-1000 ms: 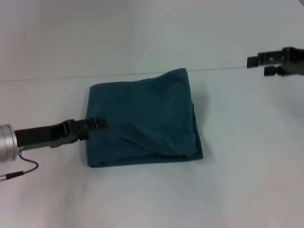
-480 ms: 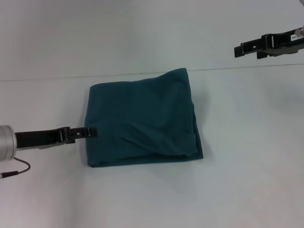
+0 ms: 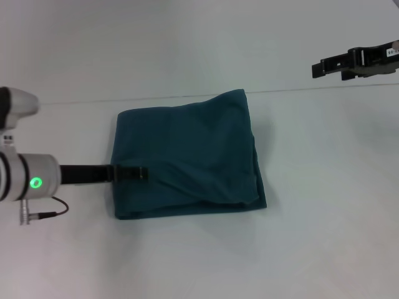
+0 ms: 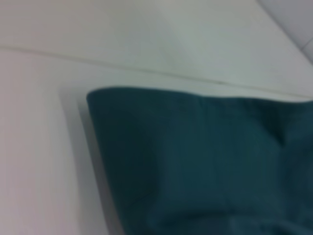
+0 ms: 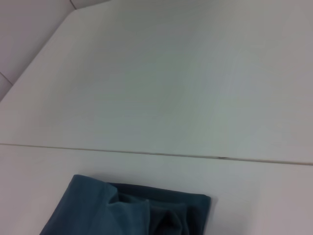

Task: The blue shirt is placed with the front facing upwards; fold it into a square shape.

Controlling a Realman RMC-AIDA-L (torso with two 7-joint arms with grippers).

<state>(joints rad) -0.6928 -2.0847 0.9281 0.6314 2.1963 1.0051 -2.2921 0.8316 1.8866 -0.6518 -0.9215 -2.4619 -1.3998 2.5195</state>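
Note:
The blue shirt [image 3: 193, 156] lies folded into a roughly square teal slab in the middle of the white table [image 3: 324, 205]. My left gripper [image 3: 142, 173] reaches in level from the left, and its tip overlaps the slab's left edge. The left wrist view shows a corner of the blue shirt [image 4: 195, 161] close up. My right gripper [image 3: 327, 67] hangs open at the far right, well above and away from the cloth. In the right wrist view a folded corner of the blue shirt [image 5: 122, 210] shows low on the table.
A thin seam [image 3: 312, 90] crosses the table behind the shirt. A short dark cable [image 3: 43, 215] loops under my left wrist, whose green light [image 3: 36, 183] is lit.
My left arm has lowered and turned, and its gripper tip has slid right onto the shirt's left edge. The right gripper has shifted slightly. The shirt has kept its shape.

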